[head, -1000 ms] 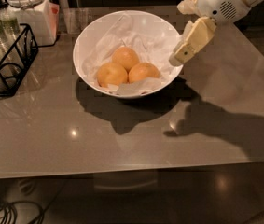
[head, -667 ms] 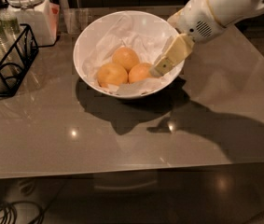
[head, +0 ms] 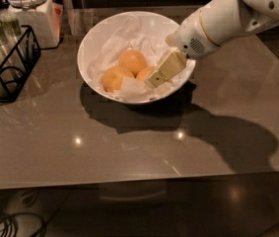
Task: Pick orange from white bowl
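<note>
Reaching in from the upper right, the white arm slants down across the rim of the white bowl, with the gripper tilted low inside it. The orange sits right at the gripper's tip, just to its left, with two more oranges beyond it on the crumpled paper. The gripper is not clasping anything.

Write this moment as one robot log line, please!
pincer: in bowl, by rightmost orange | orange: resting in bowl, not lifted
</note>
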`<state>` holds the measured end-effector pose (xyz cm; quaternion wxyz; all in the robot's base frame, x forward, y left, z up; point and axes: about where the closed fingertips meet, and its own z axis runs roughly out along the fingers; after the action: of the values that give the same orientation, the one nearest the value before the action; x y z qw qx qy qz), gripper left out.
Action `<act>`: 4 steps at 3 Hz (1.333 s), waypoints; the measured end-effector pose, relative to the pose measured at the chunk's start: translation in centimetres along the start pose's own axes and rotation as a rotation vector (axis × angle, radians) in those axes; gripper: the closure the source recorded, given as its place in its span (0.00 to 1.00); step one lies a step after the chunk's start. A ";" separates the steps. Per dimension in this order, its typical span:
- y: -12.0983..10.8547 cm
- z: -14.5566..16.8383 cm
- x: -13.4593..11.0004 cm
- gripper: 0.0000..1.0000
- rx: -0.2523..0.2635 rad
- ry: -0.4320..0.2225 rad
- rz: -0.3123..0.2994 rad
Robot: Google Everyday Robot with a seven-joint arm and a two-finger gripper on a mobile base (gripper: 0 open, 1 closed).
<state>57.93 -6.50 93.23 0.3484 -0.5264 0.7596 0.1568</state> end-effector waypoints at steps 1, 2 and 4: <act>0.0 0.0 0.0 0.42 0.000 0.000 0.000; 0.0 -0.1 -0.1 0.72 0.000 -0.001 -0.001; -0.5 -0.6 -0.5 0.48 -0.006 -0.026 0.001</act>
<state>58.27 -6.76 94.09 0.3564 -0.5252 0.7547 0.1660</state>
